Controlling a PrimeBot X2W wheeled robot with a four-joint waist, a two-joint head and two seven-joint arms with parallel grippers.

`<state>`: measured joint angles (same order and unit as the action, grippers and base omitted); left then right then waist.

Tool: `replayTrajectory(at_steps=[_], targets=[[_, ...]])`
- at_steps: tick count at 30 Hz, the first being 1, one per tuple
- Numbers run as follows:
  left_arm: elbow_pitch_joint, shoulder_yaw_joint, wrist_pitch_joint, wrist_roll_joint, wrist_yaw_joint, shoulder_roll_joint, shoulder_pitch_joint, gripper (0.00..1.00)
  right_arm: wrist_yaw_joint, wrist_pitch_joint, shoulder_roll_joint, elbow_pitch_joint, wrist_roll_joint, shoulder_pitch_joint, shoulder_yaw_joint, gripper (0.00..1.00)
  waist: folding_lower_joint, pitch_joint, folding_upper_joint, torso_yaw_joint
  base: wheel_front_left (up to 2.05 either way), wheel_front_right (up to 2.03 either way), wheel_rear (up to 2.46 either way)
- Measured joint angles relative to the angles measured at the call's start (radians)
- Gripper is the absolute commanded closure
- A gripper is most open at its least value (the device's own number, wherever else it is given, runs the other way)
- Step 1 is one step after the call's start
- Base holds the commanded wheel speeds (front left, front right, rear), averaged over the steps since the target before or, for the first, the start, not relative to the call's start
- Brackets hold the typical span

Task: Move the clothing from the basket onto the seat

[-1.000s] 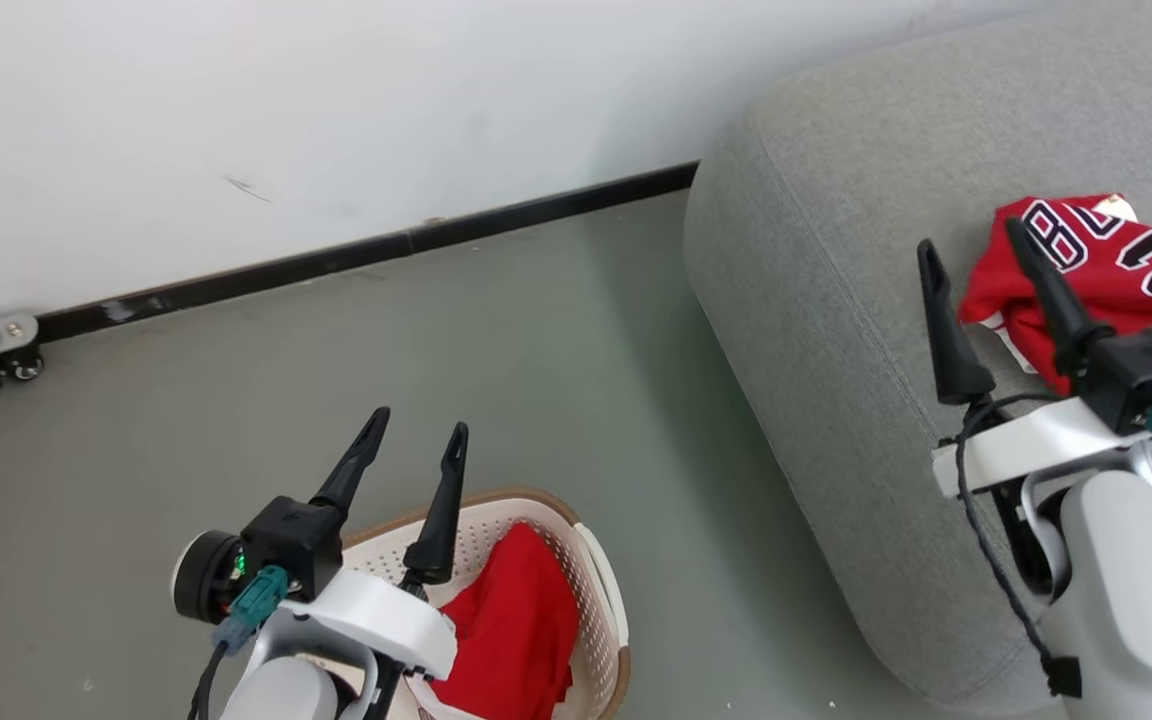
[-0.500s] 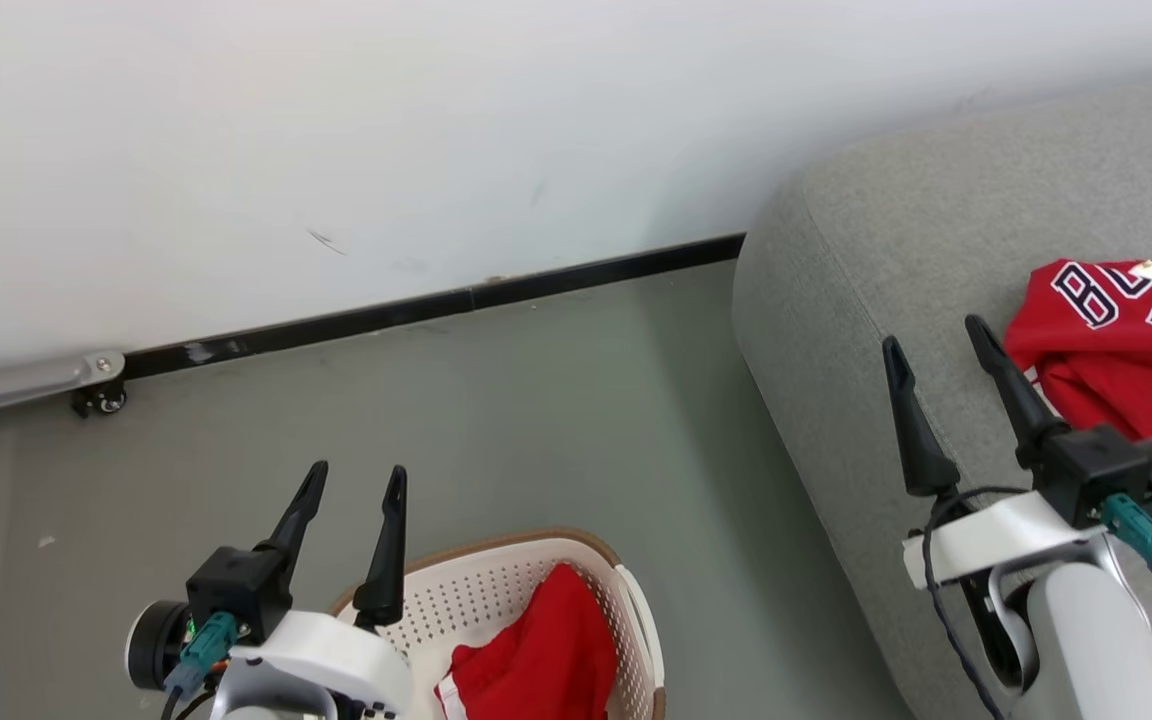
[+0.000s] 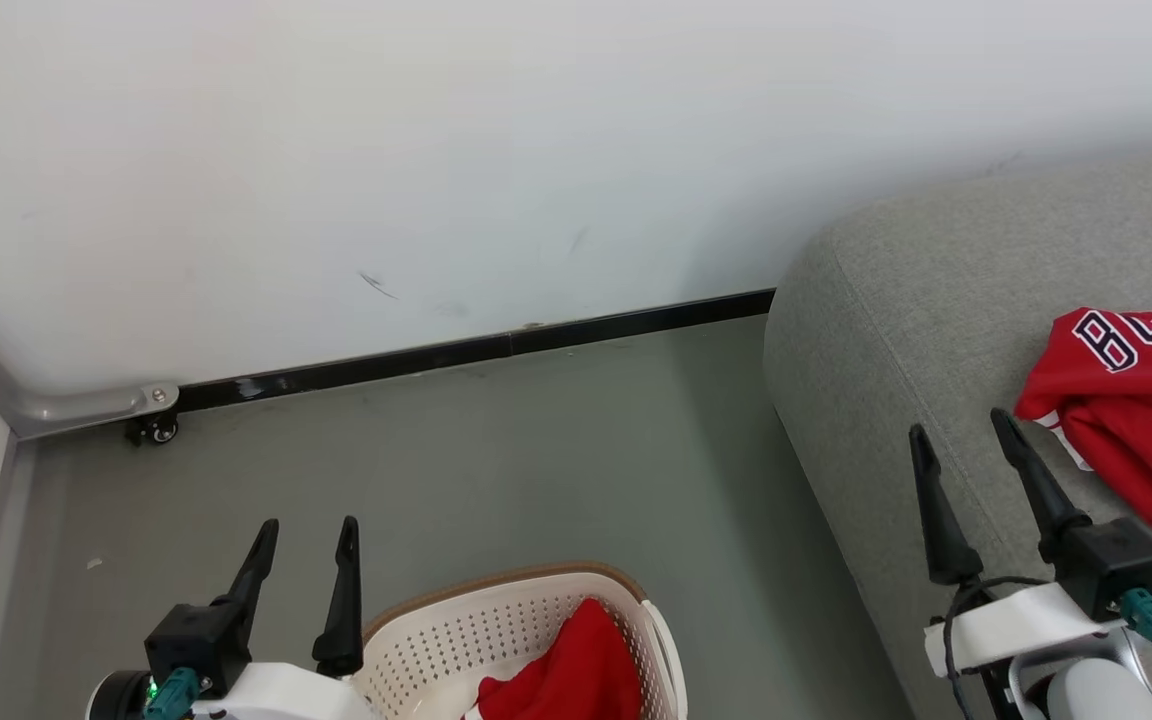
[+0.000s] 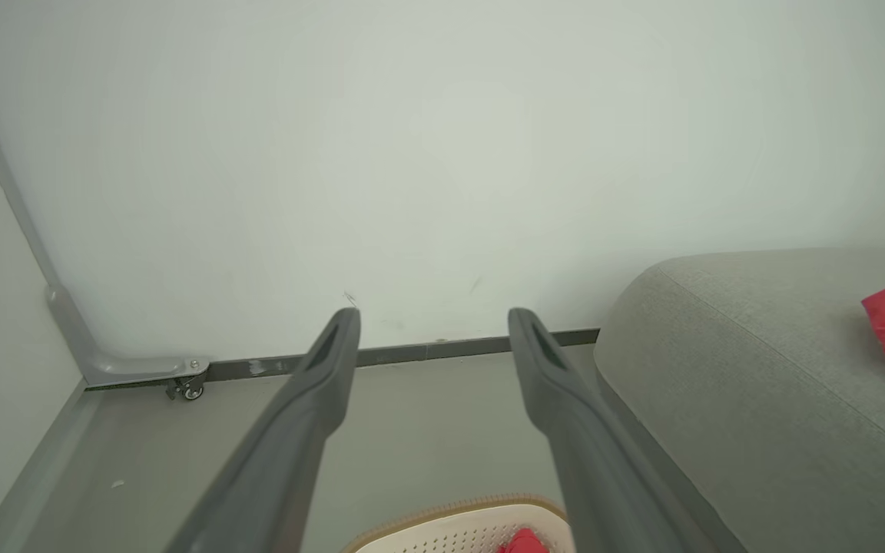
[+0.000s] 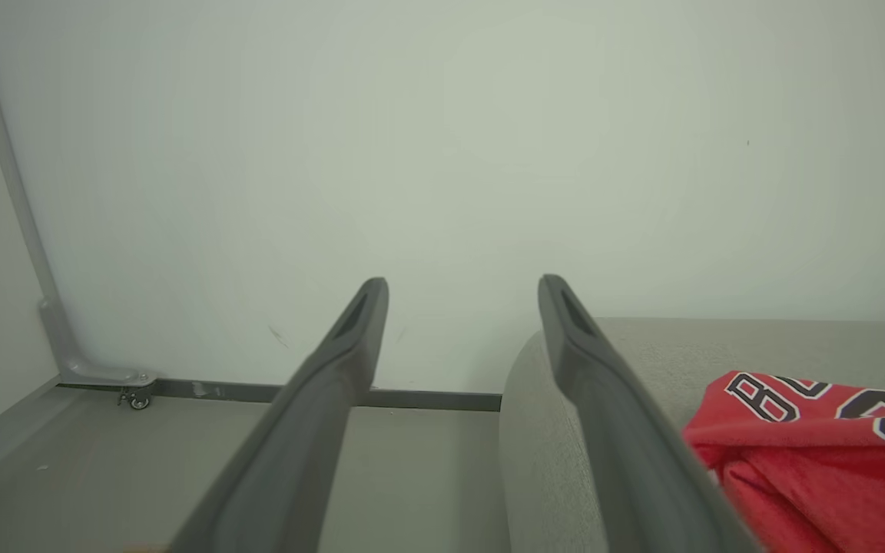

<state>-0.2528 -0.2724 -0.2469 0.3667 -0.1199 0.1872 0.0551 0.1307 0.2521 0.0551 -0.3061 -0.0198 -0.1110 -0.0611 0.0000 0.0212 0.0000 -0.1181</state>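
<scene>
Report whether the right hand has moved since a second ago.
Yes. Judged against the red jersey lying on the seat, the right hand has drawn back toward the robot, ending lower in the head view.

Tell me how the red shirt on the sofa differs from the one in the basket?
The sofa shirt lies on the grey seat; the basket shirt sits in the cream basket. The sofa shirt shows black lettering; the basket shirt shows none. Both are red and crumpled.
</scene>
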Motion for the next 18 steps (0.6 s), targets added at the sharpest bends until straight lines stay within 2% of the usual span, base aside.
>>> replayTrajectory(at_steps=[18], targets=[[0.027,0.039,0.0,-0.035,-0.013,0.008,-0.076,0.0,0.0,0.0,-0.011,0.06,0.016,0.137,-0.01,0.0,0.0,0.04,0.0,0.005,0.0,0.0,0.0]])
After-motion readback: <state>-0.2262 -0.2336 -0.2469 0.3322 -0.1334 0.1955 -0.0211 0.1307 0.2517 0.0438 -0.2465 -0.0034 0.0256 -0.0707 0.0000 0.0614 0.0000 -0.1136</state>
